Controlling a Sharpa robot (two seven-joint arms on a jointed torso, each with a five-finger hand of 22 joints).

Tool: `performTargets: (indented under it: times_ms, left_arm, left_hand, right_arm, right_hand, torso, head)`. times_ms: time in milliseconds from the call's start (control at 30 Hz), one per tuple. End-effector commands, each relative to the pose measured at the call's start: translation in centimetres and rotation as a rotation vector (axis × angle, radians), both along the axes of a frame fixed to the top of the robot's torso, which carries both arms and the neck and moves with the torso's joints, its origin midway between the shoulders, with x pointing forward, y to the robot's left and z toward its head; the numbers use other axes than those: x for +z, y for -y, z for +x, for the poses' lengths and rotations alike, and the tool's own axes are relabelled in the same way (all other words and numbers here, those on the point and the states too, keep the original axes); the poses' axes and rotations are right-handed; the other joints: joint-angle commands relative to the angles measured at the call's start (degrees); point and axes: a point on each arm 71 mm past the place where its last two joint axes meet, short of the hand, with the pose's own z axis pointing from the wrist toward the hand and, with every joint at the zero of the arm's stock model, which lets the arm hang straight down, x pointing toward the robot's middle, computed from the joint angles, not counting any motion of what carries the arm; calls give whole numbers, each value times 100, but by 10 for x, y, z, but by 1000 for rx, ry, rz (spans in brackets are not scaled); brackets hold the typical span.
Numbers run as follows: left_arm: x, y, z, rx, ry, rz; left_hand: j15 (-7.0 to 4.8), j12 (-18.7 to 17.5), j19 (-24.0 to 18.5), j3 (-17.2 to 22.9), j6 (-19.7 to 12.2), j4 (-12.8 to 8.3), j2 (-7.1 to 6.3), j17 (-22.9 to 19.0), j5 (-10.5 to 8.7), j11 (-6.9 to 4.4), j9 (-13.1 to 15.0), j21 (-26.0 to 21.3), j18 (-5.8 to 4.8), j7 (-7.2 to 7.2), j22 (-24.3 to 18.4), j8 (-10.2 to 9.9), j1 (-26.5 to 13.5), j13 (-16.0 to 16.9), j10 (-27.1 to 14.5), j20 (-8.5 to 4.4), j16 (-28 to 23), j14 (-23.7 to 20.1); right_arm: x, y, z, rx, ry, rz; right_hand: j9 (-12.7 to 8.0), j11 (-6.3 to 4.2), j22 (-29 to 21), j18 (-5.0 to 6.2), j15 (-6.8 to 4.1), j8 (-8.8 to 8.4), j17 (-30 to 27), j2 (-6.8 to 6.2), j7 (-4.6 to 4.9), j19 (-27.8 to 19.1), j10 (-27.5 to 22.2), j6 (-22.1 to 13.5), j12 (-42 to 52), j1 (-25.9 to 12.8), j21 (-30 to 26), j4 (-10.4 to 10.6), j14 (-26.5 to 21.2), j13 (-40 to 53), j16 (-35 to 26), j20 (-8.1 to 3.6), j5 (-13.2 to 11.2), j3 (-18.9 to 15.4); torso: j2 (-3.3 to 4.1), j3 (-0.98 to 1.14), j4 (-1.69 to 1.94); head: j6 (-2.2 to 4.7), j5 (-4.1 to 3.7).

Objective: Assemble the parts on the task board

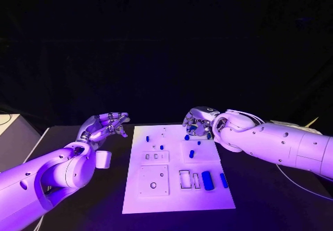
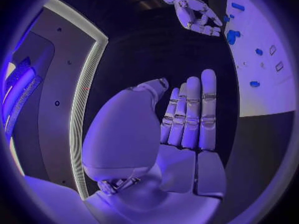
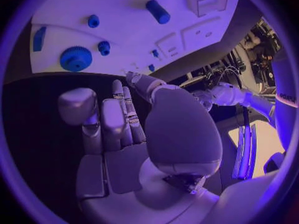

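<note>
Several small blue parts (image 1: 191,154) were spread on the task board (image 1: 177,197), frame centre | judged light, stiff, slippery; pinching at the sides was advised | left hand (image 1: 104,125) and right hand (image 1: 199,121) were released, nothing held.

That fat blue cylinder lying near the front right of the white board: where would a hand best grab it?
Probably across its middle, from above. The blue cylinder lies flat on the task board, its long axis running roughly front to back, so fingers could close on its two rounded long sides. The right hand is on that side, nearly closed and hovering over the far edge.
</note>
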Motion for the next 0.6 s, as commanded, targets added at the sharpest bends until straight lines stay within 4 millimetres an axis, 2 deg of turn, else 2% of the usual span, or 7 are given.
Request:
performTargets:
  times_ms: [33,267,400,533,600]
  left_arm:
    - [4,6,-4,-49,4,2]
    - [8,8,-9,-67,8,-1]
    - [9,9,-9,-69,9,-2]
    - [9,8,-9,-69,10,-2]
    - [9,7,-9,-68,11,-2]
  left_hand:
    - [-27,-17,-43,48,1,-8,-29,35,-22,1,17,137,61,1,87,28,-45,10,25,-8,93,39]
    - [-25,-20,-61,58,-13,-10,-41,49,-23,3,26,222,61,4,139,28,-64,12,14,-6,144,45]
    - [-25,-20,-62,59,-15,-9,-42,51,-23,4,28,235,62,5,147,28,-67,12,12,-5,150,45]
    - [-24,-21,-64,60,-18,-9,-44,53,-23,4,29,251,62,6,156,27,-72,12,10,-5,158,44]
    - [-24,-21,-65,61,-20,-9,-45,54,-23,5,30,260,62,6,161,27,-74,12,7,-4,162,43]
  right_arm:
    - [-6,3,1,-33,-12,-181]
    - [-7,3,2,-52,3,-232]
    - [-8,4,4,-62,6,-246]
    - [-10,4,5,-68,7,-252]
    - [-10,4,5,-70,10,-253]
  right_hand:
    - [30,3,118,-46,15,-24,150,-90,-5,139,-90,-64,-26,-36,115,47,213,15,172,22,-67,-26]
    - [58,10,148,-34,22,-40,242,-120,-3,98,-181,-127,-26,-48,153,75,204,25,288,40,-81,-78]
    - [69,13,164,-31,26,-41,277,-129,-2,88,-213,-136,-27,-56,170,87,203,28,326,47,-91,-104]
    - [76,16,150,-25,28,-41,295,-130,-2,77,-238,-142,-28,-52,162,91,202,29,348,52,-95,-120]
    - [80,18,83,-12,29,-41,295,-129,0,62,-257,-146,-30,-49,113,94,201,29,355,55,-95,-129]
  torso:
    - [73,-29,55]
    - [128,-40,104]
    - [137,-64,138]
    - [153,-66,150]
    - [173,-56,148]
  head:
    - [-13,-66]
    - [-9,-105]
    - [-13,-141]
    - [-5,-138]
    - [9,-135]
